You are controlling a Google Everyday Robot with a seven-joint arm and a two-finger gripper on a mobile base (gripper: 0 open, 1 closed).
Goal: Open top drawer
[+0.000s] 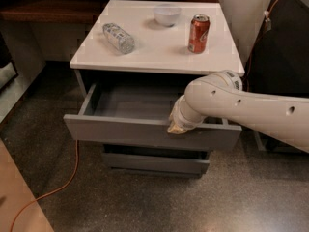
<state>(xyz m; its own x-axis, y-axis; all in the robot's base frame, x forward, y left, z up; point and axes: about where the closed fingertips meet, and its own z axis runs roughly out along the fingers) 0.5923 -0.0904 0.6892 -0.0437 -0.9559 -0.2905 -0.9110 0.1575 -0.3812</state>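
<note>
The top drawer is a wide gray drawer with a flat front, pulled well out of the cabinet so its gray inside shows. My gripper sits at the top edge of the drawer front, right of its middle, hooked over the rim. My white arm reaches in from the right and covers the drawer's right rear corner. A lower gray drawer is closed beneath it.
On the white cabinet top lie a clear plastic bottle on its side, a white bowl and an upright red soda can. An orange cable runs over the speckled floor at the left. A wooden shelf is at back left.
</note>
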